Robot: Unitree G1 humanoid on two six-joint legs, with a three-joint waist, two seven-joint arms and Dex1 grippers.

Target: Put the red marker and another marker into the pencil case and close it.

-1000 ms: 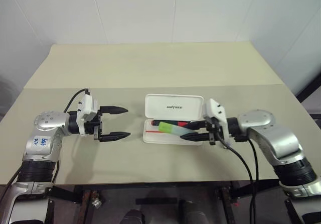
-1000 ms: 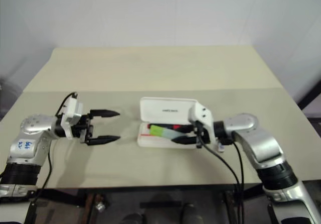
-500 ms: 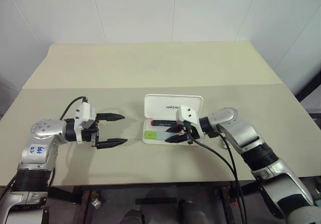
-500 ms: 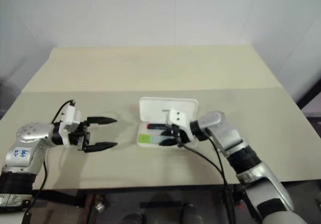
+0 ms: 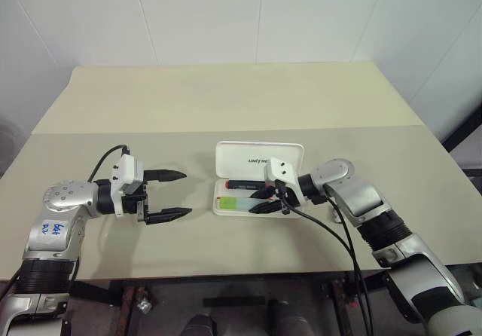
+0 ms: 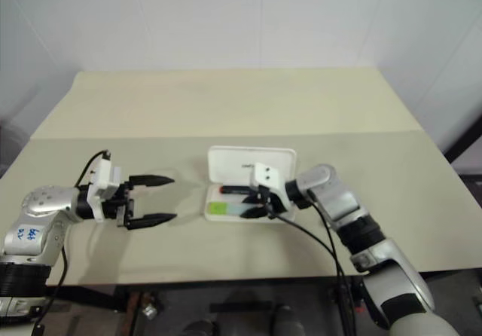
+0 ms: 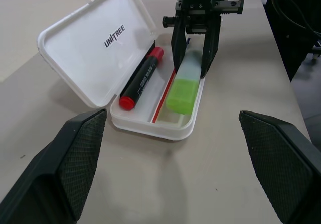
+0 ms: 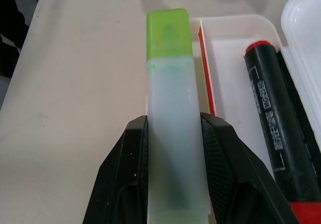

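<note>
On the table [image 5: 226, 102] before us the pencil case [image 5: 260, 157] lies open, lid tilted back. Our right gripper [image 5: 265, 200] is clamped on another marker [image 7: 183, 83] by its pale body, holding it in the front part of the tray with the green cap pointing toward our left side. Behind it, by the lid, the red marker [image 7: 142, 78] lies in the case. Our left gripper [image 5: 175, 194] hangs spread wide and empty, well apart from the case.

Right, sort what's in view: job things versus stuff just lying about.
Job:
- red marker, lying in the case
- green marker, held by the right gripper over the case
- pencil case, lid open

Lying about:
- nothing besides the table
</note>
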